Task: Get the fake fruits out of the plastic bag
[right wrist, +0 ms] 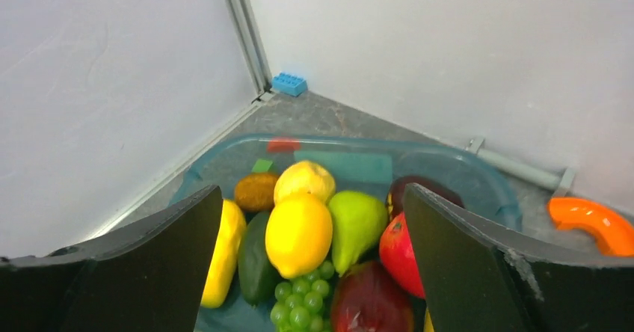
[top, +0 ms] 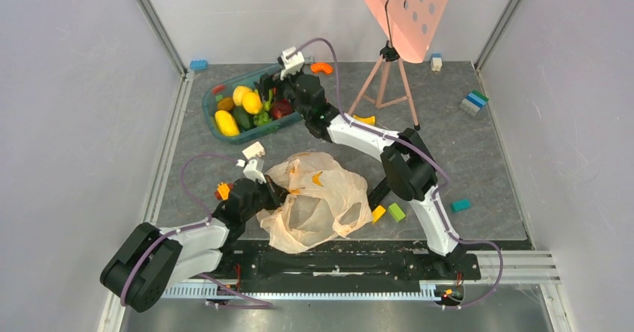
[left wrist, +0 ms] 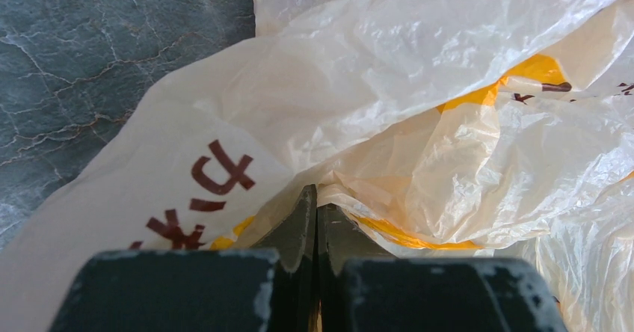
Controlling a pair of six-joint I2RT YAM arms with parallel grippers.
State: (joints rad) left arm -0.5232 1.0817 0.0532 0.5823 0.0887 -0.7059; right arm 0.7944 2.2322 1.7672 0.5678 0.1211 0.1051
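The cream plastic bag (top: 318, 197) lies crumpled at the near middle of the table, and no fruit shows inside it. My left gripper (top: 271, 194) is at its left edge. In the left wrist view the jaws are closed together with bag film (left wrist: 419, 85) pinched at the gripper's tips (left wrist: 315, 191). My right gripper (top: 274, 93) hangs open and empty over the teal tub (top: 211, 100). The fake fruits lie in the tub: a lemon (right wrist: 299, 233), a green pear (right wrist: 357, 223), green grapes (right wrist: 303, 306), a maroon one (right wrist: 371, 302) and a red one (right wrist: 400, 246).
A tripod (top: 385, 78) with a pink board stands behind the bag. Toy blocks lie about: blue (top: 198, 64), orange curve (top: 321, 68), yellow (top: 379, 213), green (top: 396, 212), teal (top: 460, 206), orange (top: 223, 191), a stack at far right (top: 473, 102).
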